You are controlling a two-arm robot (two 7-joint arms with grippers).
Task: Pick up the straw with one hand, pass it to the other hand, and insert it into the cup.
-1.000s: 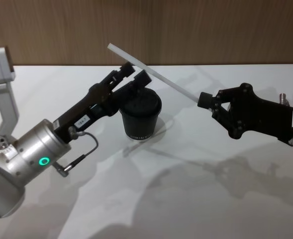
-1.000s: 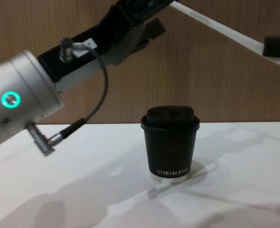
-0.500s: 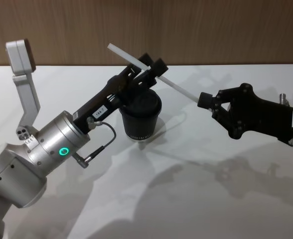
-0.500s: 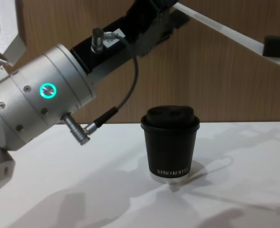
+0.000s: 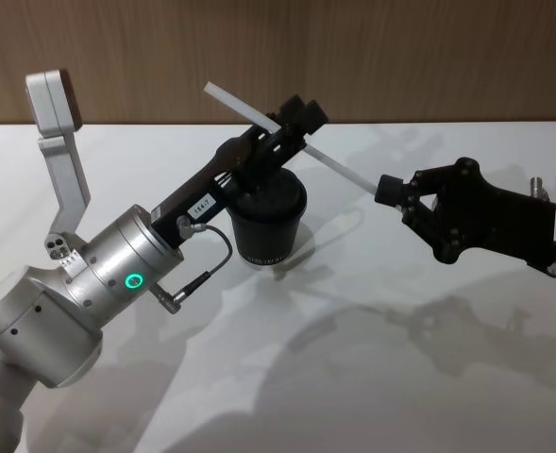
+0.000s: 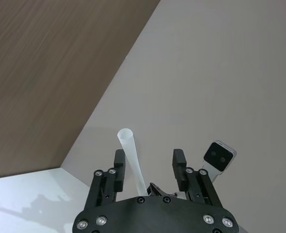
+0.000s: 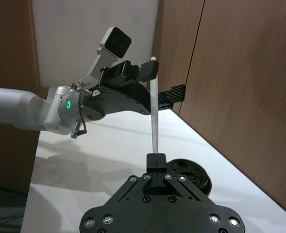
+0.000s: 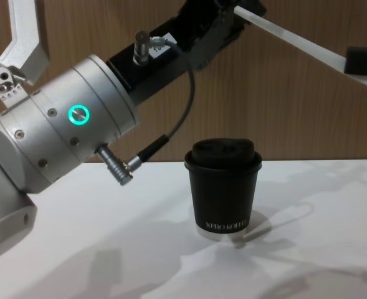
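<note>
Pinching the straw [image 5: 339,168] by its lower end, my right claw [image 5: 383,189] held it high over the cup [image 5: 268,222] (light, thin, crushable, I judged); my left claw [image 5: 294,126] gaped astride its upper part, where a gentle grip suited.

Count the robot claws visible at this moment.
2. The left claw, open, straddles the white straw above the black lidded coffee cup. The right claw, on the right, is shut on the straw's lower end.
</note>
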